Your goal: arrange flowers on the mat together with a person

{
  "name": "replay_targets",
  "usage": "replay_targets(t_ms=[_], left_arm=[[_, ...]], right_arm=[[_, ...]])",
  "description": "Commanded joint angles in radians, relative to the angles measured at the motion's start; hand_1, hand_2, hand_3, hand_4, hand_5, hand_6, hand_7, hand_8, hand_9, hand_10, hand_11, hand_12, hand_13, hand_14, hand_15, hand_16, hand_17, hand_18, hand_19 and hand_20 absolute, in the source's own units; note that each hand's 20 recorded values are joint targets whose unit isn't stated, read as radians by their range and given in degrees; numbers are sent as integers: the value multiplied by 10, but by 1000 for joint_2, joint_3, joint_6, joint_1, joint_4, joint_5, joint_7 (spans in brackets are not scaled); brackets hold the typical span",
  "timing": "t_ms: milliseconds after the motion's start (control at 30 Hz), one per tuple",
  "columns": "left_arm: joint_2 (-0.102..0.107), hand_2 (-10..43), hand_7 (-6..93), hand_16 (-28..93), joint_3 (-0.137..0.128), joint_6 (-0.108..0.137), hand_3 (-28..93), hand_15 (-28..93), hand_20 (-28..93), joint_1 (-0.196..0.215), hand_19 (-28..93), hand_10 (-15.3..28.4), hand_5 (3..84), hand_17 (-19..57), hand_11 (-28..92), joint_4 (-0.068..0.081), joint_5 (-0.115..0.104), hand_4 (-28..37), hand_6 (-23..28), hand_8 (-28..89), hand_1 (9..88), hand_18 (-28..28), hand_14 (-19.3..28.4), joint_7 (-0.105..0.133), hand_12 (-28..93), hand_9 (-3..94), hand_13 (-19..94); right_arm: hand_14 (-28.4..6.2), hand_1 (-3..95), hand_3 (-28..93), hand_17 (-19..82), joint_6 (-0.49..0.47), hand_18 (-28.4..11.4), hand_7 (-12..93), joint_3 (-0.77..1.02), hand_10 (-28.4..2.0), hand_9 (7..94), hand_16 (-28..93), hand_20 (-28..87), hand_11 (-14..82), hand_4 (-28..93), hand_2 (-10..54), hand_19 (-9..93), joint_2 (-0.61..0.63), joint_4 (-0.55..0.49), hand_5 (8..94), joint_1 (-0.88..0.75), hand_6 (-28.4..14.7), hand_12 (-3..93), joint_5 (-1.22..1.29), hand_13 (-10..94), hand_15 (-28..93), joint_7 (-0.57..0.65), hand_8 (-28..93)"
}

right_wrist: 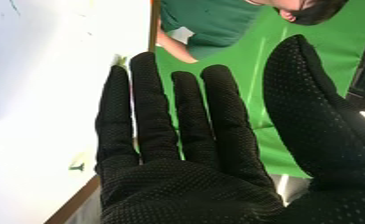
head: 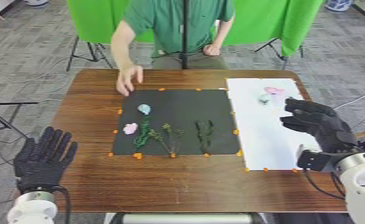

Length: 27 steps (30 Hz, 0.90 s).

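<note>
Left hand (head: 45, 155), right hand (head: 321, 120) both released, either side of black mat (head: 183, 107). Low right reach may knock pink flower (head: 273, 90), right of mat; crossing toward person's hand (head: 128, 81) risks collision.

Wide lane between rightmost green stems (head: 205, 136) and flowers (head: 273, 91) on white sheet (head: 265, 137), person's hand (head: 128, 80) at far left

brown wooden tabletop (head: 116, 192) dotted with small orange markers (head: 138, 156), green cloth (head: 98, 20) hanging beyond, upright black pole (head: 185, 35), black stand (head: 10, 103) at left, grey floor (head: 32, 55), blue-and-white pots (head: 339, 4) toward the far corners
</note>
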Motion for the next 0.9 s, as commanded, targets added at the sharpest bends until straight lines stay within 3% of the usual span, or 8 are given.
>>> replay_targets(t_ms=[33, 267, 333, 367, 400, 633, 667, 900], left_arm=[[-10, 164, 171, -102, 0, 2, 759, 398, 110, 15, 445, 142, 526, -65, 242, 3, -3, -283, 85, -114, 294, 163, 165, -1, 68, 466, 346], [-13, 164, 172, -102, 8, -4, 760, 398, 110, 17, 444, 141, 526, -65, 242, 7, -3, -283, 85, -114, 294, 163, 164, -3, 69, 463, 346], [-13, 165, 172, -102, 10, -2, 760, 397, 110, 18, 444, 141, 523, -65, 242, 7, -1, -283, 85, -113, 293, 163, 164, -4, 70, 463, 345], [3, 165, 172, -102, 17, -3, 760, 397, 110, 17, 444, 141, 523, -65, 242, 8, -17, -283, 85, -113, 293, 163, 164, 12, 70, 463, 345], [3, 165, 173, -102, 16, -2, 760, 397, 110, 20, 444, 141, 522, -65, 243, 7, -17, -283, 85, -113, 293, 163, 163, 15, 70, 463, 345], [-2, 165, 174, -102, 13, -3, 759, 396, 110, 14, 443, 141, 522, -65, 242, 9, -10, -283, 84, -114, 293, 163, 163, 8, 70, 463, 346], [-11, 165, 175, -102, 9, 1, 760, 396, 110, 11, 443, 141, 522, -65, 242, 10, -1, -283, 84, -114, 293, 163, 163, -3, 70, 463, 346], [-11, 165, 175, -101, 15, 0, 761, 396, 110, 7, 443, 141, 520, -65, 243, 11, -2, -283, 84, -115, 292, 163, 164, -2, 71, 461, 344]], right_arm=[[-138, 400, 792, 131, 46, -185, 194, 10, -115, 415, 209, 163, 107, -283, -60, 502, 15, -4, 447, -7, -27, 140, -78, 427, 182, -20, -137], [-148, 398, 798, 117, 83, -187, 197, 4, -116, 399, 209, 151, 106, -283, -64, 484, 67, 6, 433, -1, -25, 139, -577, 377, 168, 13, -139], [-149, 397, 798, 114, 124, -187, 198, -57, -116, 396, 209, 148, 104, -283, -65, 480, 109, 35, 430, 45, -24, 139, -749, 369, 162, 75, -139], [-150, 397, 799, 114, 121, -187, 198, -65, -116, 395, 209, 147, 104, -283, -65, 478, 121, 44, 430, 54, -24, 139, -818, 367, 161, 94, -139], [-150, 397, 800, 114, 119, -186, 199, -82, -116, 394, 210, 145, 104, -283, -67, 476, 134, 57, 429, 70, -23, 139, -884, 365, 159, 121, -140], [-150, 399, 804, 112, 61, -184, 195, -197, -113, 392, 214, 135, 102, -283, -81, 461, 198, 191, 413, 189, -23, 139, -1199, 351, 142, 192, -138], [-151, 398, 806, 110, 68, -184, 195, -229, -112, 391, 214, 135, 102, -283, -83, 461, 205, 227, 410, 218, -23, 139, -1241, 343, 139, 202, -138], [-159, 400, 805, 85, -101, -180, 199, -287, -109, 363, 215, 129, 100, -283, -93, 461, 218, 311, 389, 318, -27, 139, -1259, 292, 117, 254, -140]])
